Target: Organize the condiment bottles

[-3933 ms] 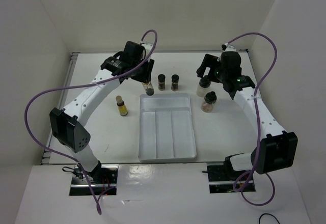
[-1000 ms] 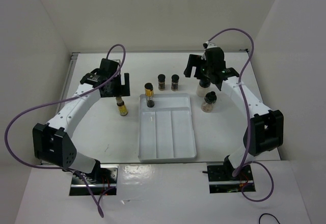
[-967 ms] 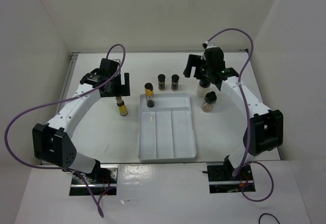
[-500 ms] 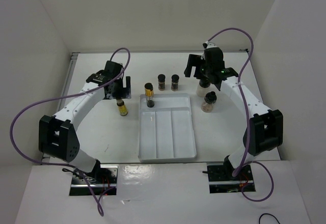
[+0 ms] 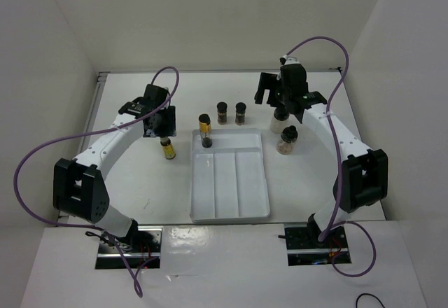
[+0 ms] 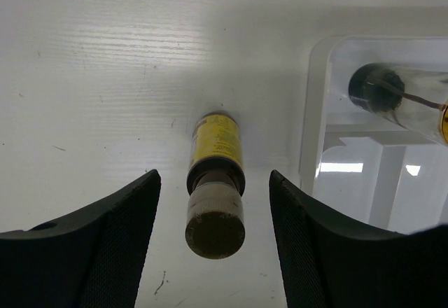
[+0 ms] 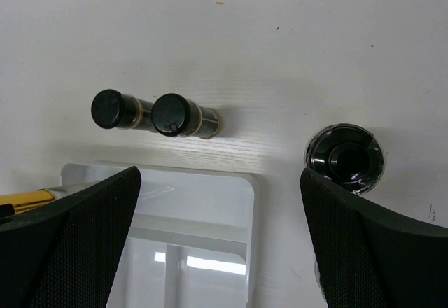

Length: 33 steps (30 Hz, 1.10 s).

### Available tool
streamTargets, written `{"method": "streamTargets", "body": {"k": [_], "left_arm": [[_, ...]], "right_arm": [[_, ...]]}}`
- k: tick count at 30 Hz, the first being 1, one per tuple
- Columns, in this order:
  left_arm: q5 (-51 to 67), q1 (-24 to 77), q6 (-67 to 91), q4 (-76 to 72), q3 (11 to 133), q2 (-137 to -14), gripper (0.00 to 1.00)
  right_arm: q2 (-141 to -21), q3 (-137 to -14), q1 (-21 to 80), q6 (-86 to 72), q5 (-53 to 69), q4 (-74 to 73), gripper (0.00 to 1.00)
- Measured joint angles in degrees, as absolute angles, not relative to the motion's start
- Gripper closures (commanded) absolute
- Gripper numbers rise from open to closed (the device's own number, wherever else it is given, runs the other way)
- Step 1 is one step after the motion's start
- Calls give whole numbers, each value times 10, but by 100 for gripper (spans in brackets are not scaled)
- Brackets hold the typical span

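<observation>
A slim yellow bottle (image 5: 168,148) stands on the table left of the white tray (image 5: 260,182). My left gripper (image 5: 162,127) is open just above it. In the left wrist view the bottle (image 6: 215,155) stands between my open fingers (image 6: 112,238), untouched. The second yellow bottle (image 5: 205,131) stands in the tray's far-left corner. Two short dark brown bottles (image 5: 222,112) (image 5: 241,112) stand behind the tray. My right gripper (image 5: 275,105) is open and empty above the rounder clear bottle (image 5: 280,119). The other clear bottle (image 5: 287,141) stands nearer, right of the tray.
The right wrist view shows the tray's far-right corner (image 7: 245,189) between my fingers, the two brown bottles' caps (image 7: 175,115) to the left and a clear bottle's cap (image 7: 345,159) beside the right finger. White walls enclose the table on three sides.
The yellow bottle my left gripper held now stands in the tray. The left gripper has moved left and nearer, over the other yellow bottle. The right arm has moved a little left and lower.
</observation>
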State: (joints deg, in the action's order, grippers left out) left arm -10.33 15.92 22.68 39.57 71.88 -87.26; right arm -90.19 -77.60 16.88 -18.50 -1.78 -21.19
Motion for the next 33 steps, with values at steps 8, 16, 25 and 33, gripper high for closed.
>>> {"method": "streamTargets", "body": {"k": [8,16,25,33], "left_arm": [[-104,159,226,395,718,-873,61],[-105,159,226,394,716,-873,92],[-103,159,229,406,711,-863,98],[-91,159,228,413,711,-862,84]], "right_arm": [[-905,-777,169,-185,-24,-212,2],[-905,-777,169,-185,-28,-212,2],[-905,-777,169,-185,-29,-212,2],[-904,-771,169,-185,-29,-212,2]]}}
